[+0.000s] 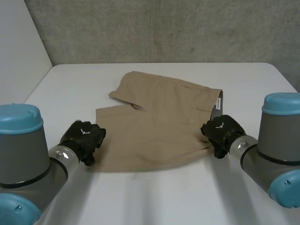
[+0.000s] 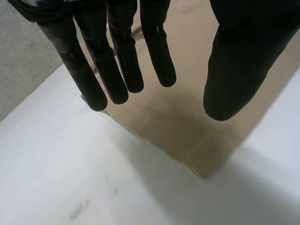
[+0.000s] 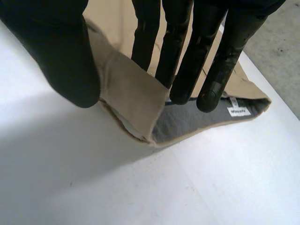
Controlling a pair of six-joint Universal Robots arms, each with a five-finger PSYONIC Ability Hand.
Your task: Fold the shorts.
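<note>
Our left hand point(image 2: 117, 61) hovers spread, fingers straight, over the khaki shorts' point(image 1: 159, 129) leg-hem corner. Our right hand point(image 3: 56, 51) pinches the waistband corner, thumb against fingers. Shorts lie on the tabletop point(image 1: 164, 197) between both hands.

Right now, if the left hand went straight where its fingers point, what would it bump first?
Most likely the shorts, near a leg corner. The left hand points down at them; how close is hard to tell.

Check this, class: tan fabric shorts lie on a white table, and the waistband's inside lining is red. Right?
Wrong in one point: the waistband's inside lining is grey, not red, as the right wrist view shows. The tan fabric shorts do lie on the white table.
</note>
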